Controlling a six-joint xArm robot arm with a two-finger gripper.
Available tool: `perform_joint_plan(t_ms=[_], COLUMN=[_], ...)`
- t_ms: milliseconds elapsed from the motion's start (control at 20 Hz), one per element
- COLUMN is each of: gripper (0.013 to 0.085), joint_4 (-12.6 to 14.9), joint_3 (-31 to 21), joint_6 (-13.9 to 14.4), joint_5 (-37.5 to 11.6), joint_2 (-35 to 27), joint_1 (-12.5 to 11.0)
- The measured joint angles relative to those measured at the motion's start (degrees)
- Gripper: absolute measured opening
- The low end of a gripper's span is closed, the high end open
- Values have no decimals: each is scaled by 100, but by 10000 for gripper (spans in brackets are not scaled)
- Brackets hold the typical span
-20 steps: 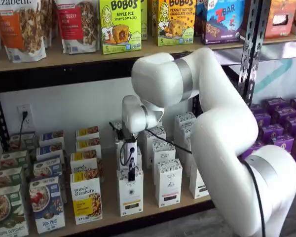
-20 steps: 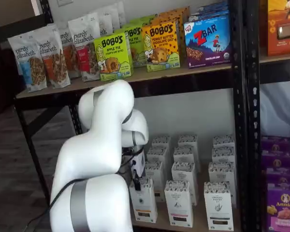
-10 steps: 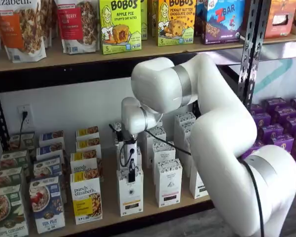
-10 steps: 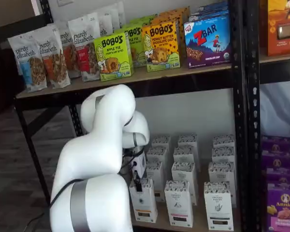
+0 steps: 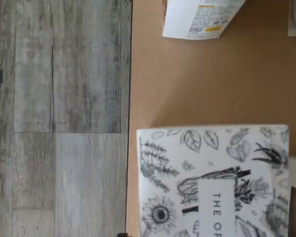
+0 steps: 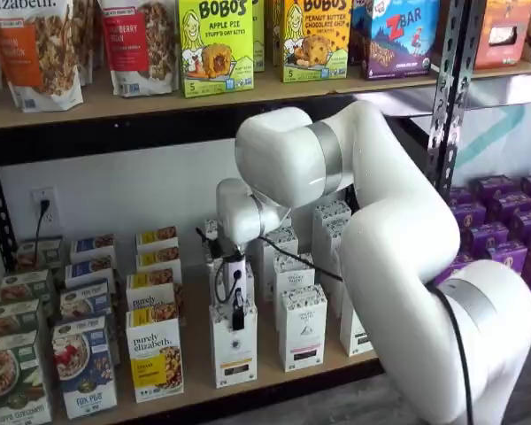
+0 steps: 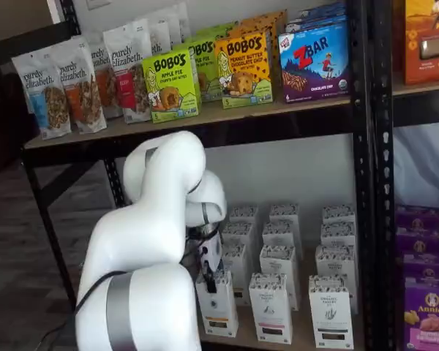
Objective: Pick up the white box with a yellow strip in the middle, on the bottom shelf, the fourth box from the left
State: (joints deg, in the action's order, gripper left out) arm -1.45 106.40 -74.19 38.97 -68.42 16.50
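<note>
Left of target: yellow-and-white purely elizabeth granola carton (image 6: 156,352), untouched; the light tan wood bottom shelf (image 6: 195,376) carries the rows. Target, the tall narrow white box with a yellowish-brown strip (image 6: 234,343), stands at the shelf's front edge, seen in both shelf views (image 7: 218,303). The white-bodied gripper with black jaws (image 6: 237,320) has dropped slightly over the last second, now just above the box top; jaws seen side-on, taken as spread wide. Wrist view shows the speckled lid (image 5: 214,182) directly below; approach looks aligned, no grasp yet.
</note>
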Motion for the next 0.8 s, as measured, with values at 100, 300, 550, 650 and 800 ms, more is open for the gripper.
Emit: perform_joint_plan(t_ms=[100, 300, 550, 650, 800], gripper=[850, 850, 850, 810, 690], joint_4=[3, 112, 23, -53, -47], joint_3=[-12, -52, -111, -130, -144], joint_6=[2, 99, 38, -19, -1], joint_5=[-29, -89, -170, -197, -239], joint_2=[-10, -45, -59, -58, -55], joint_1=[-2, 12, 23, 27, 42])
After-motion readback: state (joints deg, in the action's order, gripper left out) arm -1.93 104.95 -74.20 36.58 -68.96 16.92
